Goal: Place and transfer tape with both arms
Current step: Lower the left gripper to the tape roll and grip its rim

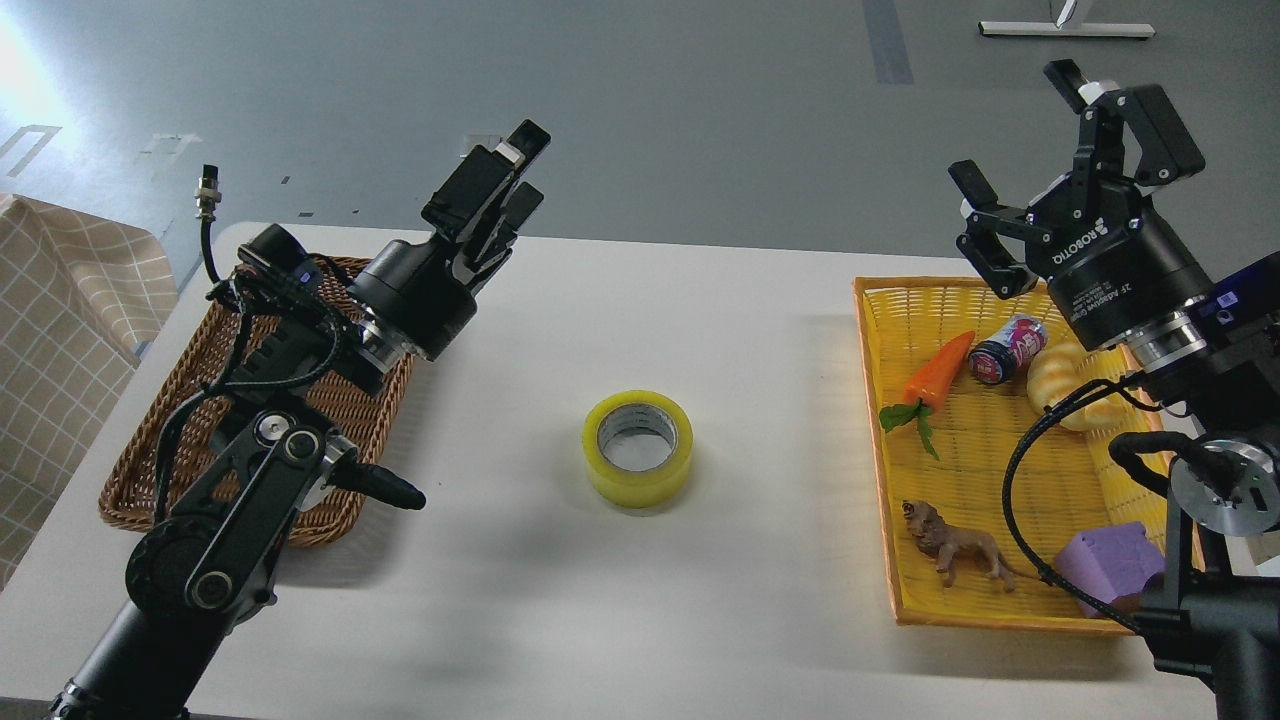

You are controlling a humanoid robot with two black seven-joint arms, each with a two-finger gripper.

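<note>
The yellow tape roll [640, 486] lies flat on the white table [700, 610], near its middle, with its pale core facing up. My left gripper [530, 166] is raised over the table's far left, up and to the left of the tape, turned side-on, open and empty. My right gripper [1015, 126] is raised above the far end of the yellow tray, far right of the tape, open and empty. Neither gripper touches the tape.
A brown wicker basket [150, 450] sits at the table's left under my left arm. A yellow tray [872, 360] at the right holds a toy carrot [936, 370], a small can [1000, 350], a croissant toy [1058, 385], a toy lion [955, 545] and a purple block [1110, 565].
</note>
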